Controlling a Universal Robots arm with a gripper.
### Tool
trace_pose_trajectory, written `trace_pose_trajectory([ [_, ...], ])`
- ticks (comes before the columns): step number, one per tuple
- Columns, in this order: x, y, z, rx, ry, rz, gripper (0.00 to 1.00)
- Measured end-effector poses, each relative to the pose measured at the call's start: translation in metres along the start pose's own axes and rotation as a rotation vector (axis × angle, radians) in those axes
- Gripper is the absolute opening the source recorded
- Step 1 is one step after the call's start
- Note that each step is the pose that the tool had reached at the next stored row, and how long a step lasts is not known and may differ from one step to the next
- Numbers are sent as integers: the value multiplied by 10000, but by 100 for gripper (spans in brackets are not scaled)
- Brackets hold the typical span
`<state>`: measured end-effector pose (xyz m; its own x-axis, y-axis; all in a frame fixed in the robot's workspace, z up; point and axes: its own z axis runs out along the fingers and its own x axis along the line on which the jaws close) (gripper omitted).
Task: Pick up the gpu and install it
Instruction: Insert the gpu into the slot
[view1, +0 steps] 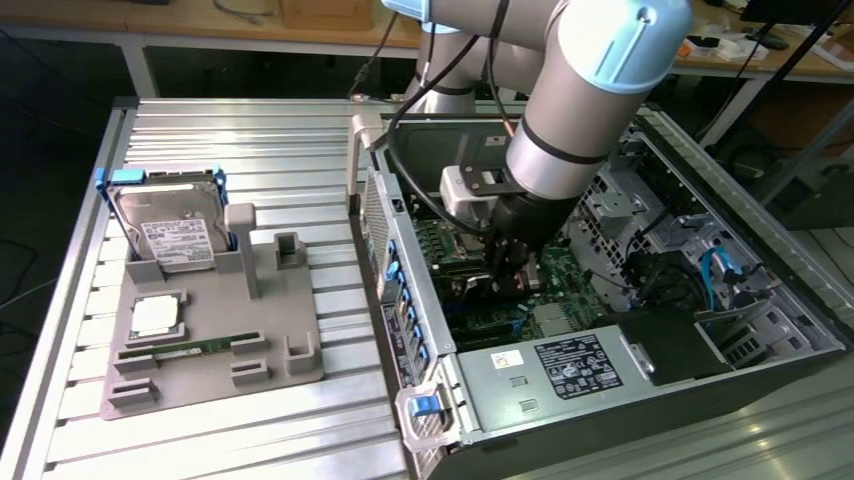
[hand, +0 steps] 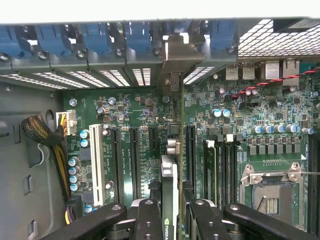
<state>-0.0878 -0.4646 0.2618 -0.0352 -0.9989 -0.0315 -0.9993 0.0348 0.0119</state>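
The gpu (hand: 169, 175) shows edge-on in the wrist view as a thin dark card with a green logo. It stands upright over a black slot of the motherboard (hand: 135, 120). Its silver bracket (hand: 172, 62) reaches up to the rear slot openings of the case. My gripper (hand: 172, 212) is shut on the card, one black finger (hand: 148, 217) on each side. In the exterior view my gripper (view1: 514, 278) reaches down into the open computer case (view1: 561, 365), low over the motherboard. Whether the card is seated in the slot I cannot tell.
A grey fixture (view1: 214, 335) on the exterior view's left holds a silver hard drive (view1: 174, 228), a processor chip (view1: 158, 315) and a green memory stick (view1: 200, 348). Near the card lie a white slot (hand: 97, 157), an empty processor socket (hand: 270, 192), sleeved cables (hand: 37, 131) and blue slot clips (hand: 95, 40).
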Motion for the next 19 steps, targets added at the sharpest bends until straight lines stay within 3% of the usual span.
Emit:
trace_pose_trajectory([
  [19, -7, 0, -6, 0, -1, 0, 27],
])
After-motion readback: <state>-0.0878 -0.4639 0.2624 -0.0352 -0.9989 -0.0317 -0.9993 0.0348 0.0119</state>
